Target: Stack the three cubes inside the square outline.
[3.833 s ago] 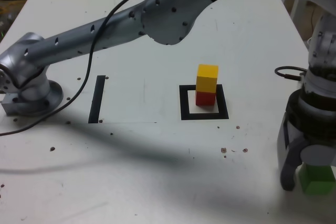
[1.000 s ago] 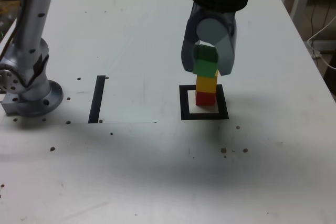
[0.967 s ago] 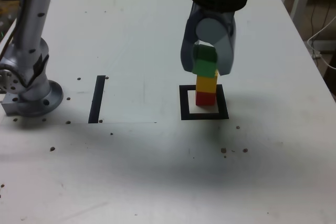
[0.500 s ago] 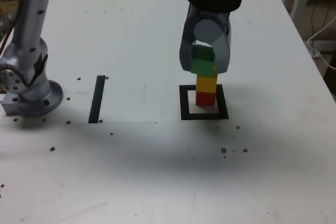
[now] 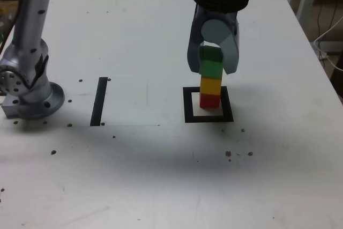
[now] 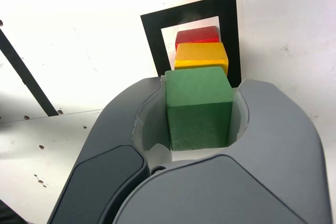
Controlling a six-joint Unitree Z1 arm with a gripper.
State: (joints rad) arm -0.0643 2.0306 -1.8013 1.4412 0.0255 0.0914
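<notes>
A pale table (image 5: 134,181) is seen spread out on all sides of the square outline (image 5: 188,105), which is taken here as the landmark. The arm (image 5: 32,36) is mounted well to the outline's left in the exterior view, and its wrist end is held above the outline. The gripper (image 5: 211,72) is pointed down over the cubes standing within the outline, and its fingers are closed around the green cube (image 5: 211,69), which is gripped between them. Between the arm's base and the outline, a straight black strip (image 5: 99,102) is laid on the table.

The green cube is set low between the fingertips and is held above the outline, directly over the yellow cube (image 5: 210,86) as the exterior view shows it (whether the two are touching cannot be told). The yellow cube is stacked on the red cube (image 5: 209,101), which is placed inside the outline, nearer its right side in the exterior view; neither is gripped.

Compared with the frame just before, the gripper and green cube are shifted slightly to the exterior view's right, and the green cube is brought more nearly in line with the two below. The yellow cube's top, partly seen then, is now hidden in that view. The red and yellow cubes are left unmoved within the outline.
</notes>
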